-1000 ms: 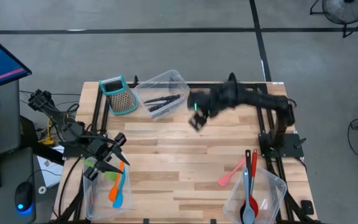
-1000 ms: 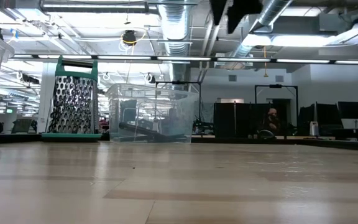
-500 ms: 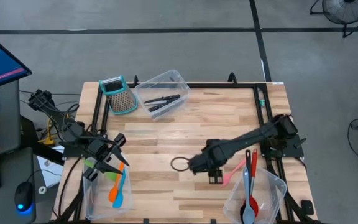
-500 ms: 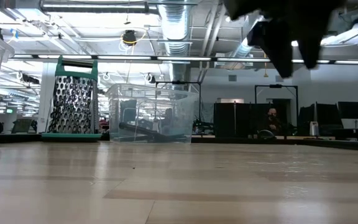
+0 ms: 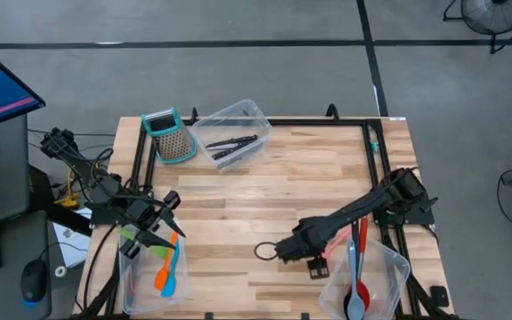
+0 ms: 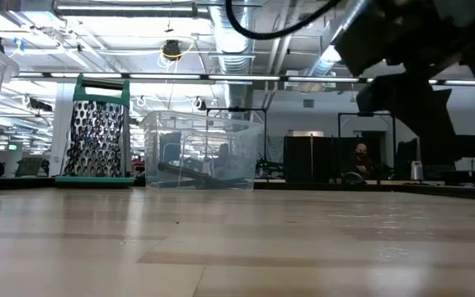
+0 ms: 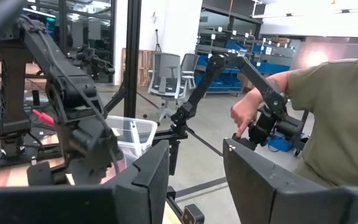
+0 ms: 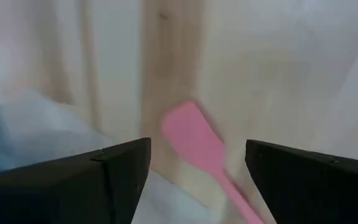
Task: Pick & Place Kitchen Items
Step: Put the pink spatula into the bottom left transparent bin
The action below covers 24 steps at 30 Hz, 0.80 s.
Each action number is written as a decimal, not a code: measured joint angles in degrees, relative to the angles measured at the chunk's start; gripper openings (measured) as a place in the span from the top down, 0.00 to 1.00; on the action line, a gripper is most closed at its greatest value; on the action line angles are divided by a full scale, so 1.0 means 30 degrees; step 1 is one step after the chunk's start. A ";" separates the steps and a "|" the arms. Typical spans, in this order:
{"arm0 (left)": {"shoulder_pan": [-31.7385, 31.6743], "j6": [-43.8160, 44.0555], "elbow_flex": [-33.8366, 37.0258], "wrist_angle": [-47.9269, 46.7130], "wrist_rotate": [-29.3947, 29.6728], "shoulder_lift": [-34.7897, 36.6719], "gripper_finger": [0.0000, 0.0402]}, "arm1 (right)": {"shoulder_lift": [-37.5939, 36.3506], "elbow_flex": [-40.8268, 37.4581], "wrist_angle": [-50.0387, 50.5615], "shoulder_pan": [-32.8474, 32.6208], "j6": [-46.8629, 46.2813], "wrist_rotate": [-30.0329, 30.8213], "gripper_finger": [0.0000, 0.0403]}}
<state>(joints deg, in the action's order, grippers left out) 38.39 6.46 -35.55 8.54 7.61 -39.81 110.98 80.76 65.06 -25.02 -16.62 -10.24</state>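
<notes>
A pink spatula (image 8: 191,134) lies flat on the wooden table (image 5: 238,204) near its right front. My right gripper (image 5: 314,265) hangs just above it, pointing down. In the right wrist view this gripper (image 8: 197,149) is open, one finger on each side of the spatula's blade and clear of it. In the high view the gripper hides most of the spatula's blade. My left gripper (image 5: 163,218) waits open and level over the left tub (image 5: 136,289), with nothing between its fingers (image 7: 154,174).
The left tub holds orange (image 5: 164,271), blue and green spatulas. The near right tub (image 5: 400,267) holds a grey spoon (image 5: 354,271) and a red spoon (image 5: 363,233), their handles leaning out. A grater (image 5: 169,135) and a far tub (image 5: 229,133) stand at the back. A person (image 7: 328,124) stands beyond the table.
My right gripper has swung from beside the far tub toward the table's near right, come down low and tipped from nearly level to pointing down over the pink spatula. Over the last half second it has only edged a little nearer and lower.
</notes>
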 joint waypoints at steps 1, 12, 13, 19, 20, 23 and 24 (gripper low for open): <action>0.0000 0.0000 0.0005 -0.0001 0.0003 -0.0001 0.67 | -0.0007 -0.0026 -0.0189 0.0111 0.0033 -0.0438 0.37; 0.0000 -0.0043 0.0007 0.0006 0.0001 -0.0001 0.67 | 0.0000 -0.0119 0.0825 0.1642 0.1520 -0.1616 0.81; 0.0000 -0.0043 0.0007 0.0006 0.0001 0.0001 0.67 | 0.0000 -0.0119 0.1026 0.1819 0.1673 -0.1732 0.90; 0.0000 -0.0050 0.0007 0.0006 0.0001 -0.0001 0.67 | 0.0022 -0.0119 0.1029 0.2687 0.3276 -0.2886 0.99; 0.0000 -0.0050 0.0007 0.0006 0.0001 -0.0001 0.67 | 0.0124 -0.0110 0.1027 0.2821 0.3507 -0.3252 0.99; 0.0000 -0.0036 0.0015 -0.0001 0.0001 -0.0001 0.67 | 0.0347 -0.0127 0.1396 0.3075 0.4055 -0.3799 0.99; 0.0006 -0.0036 0.0015 0.0003 0.0001 -0.0001 0.67 | 0.0346 -0.0150 0.1385 0.3089 0.4237 -0.3933 1.00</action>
<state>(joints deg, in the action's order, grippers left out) 38.41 6.35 -35.51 8.55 7.62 -39.81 112.02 80.31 69.21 -15.75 -3.90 -22.04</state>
